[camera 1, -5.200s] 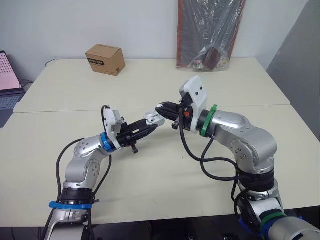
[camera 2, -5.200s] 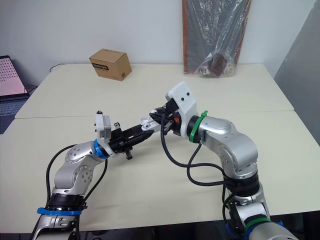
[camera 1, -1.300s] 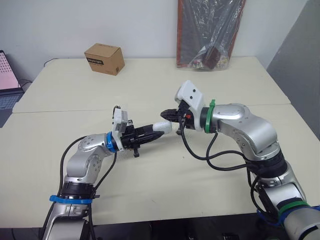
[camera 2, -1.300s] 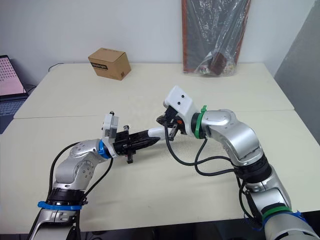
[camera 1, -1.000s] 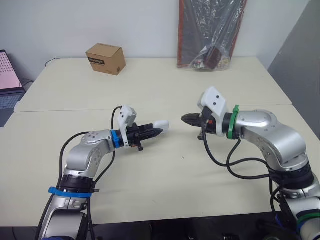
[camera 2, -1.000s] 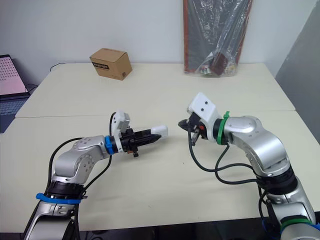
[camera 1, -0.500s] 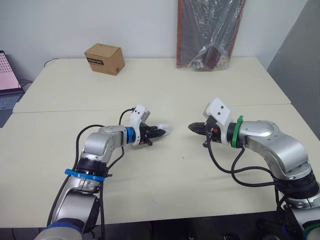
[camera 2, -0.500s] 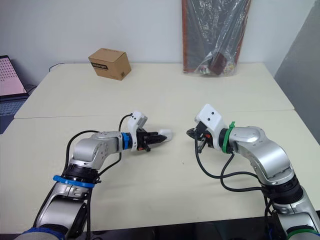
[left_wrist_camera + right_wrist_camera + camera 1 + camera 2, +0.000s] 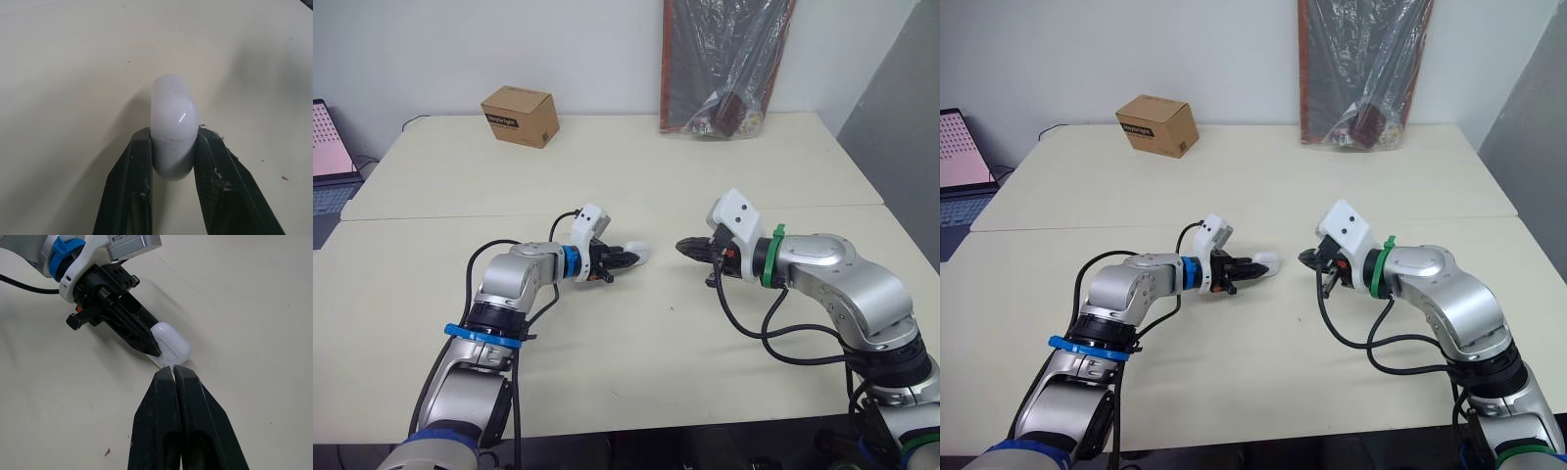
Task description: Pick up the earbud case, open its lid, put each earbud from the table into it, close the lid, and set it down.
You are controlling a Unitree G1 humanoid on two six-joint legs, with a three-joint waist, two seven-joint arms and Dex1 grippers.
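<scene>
The left gripper [image 9: 625, 258] pinches the closed earbud case [image 9: 173, 122], now lowered to just above the table [image 9: 636, 372]. The right gripper [image 9: 683, 247], fingers pressed together, has backed off to its 3 o'clock. Probably only the release remains. A cardboard box [image 9: 519, 116] sits far off at 11 o'clock and obstructs nothing.

Both arms bend inward, tips facing each other and apart: left gripper [image 9: 625, 258] pinches the case [image 9: 640, 254], right gripper [image 9: 683, 247] pressed closed.

White earbud case [image 9: 172, 128], closed, clamped between left fingers [image 9: 128, 191].
</scene>
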